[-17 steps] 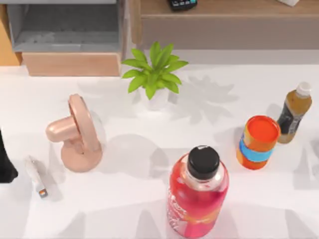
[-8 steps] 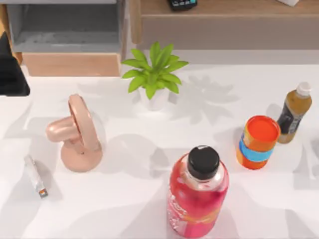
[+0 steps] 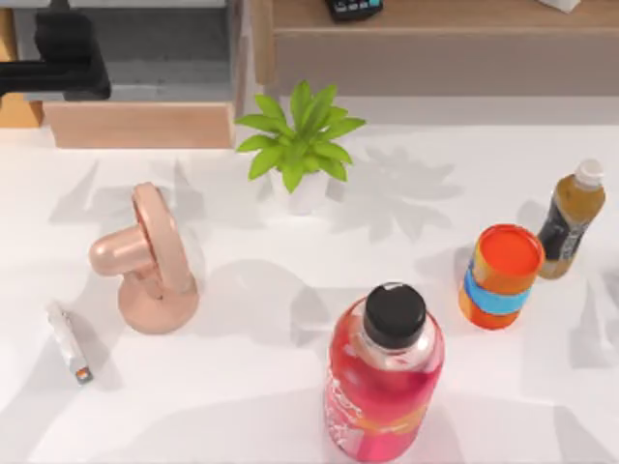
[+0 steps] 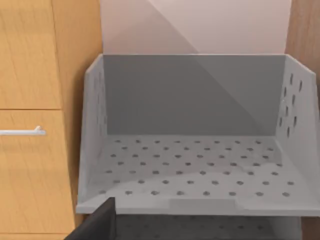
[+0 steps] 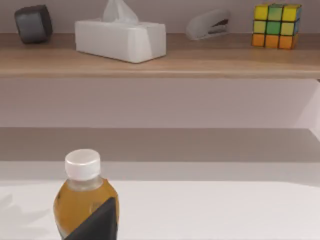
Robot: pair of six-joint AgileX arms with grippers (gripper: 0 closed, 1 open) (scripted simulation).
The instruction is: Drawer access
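Observation:
The drawer (image 3: 17,111) shows as a strip of orange-tan wood at the far back left, beside the wide grey tray (image 3: 135,77) with a peach-wood front. My left gripper (image 3: 68,56) hangs as a dark shape over the tray's left part, close to that orange strip. In the left wrist view, orange wood fronts (image 4: 30,165) with a slim silver handle (image 4: 20,132) stand beside the perforated grey tray (image 4: 195,170). One dark finger (image 4: 97,225) juts in at that view's edge. In the right wrist view, a dark finger (image 5: 95,225) sits in front of the amber bottle (image 5: 82,195).
On the white table stand a pink fan-like stand (image 3: 150,261), a potted plant (image 3: 300,145), a large red bottle (image 3: 385,372), an orange can (image 3: 501,275), an amber bottle (image 3: 571,217) and a small white stick (image 3: 70,343). A wooden shelf (image 3: 435,39) runs along the back.
My left arm has moved from the table's left edge toward the back and now hangs over the grey tray's left part. Nothing on the table has shifted.

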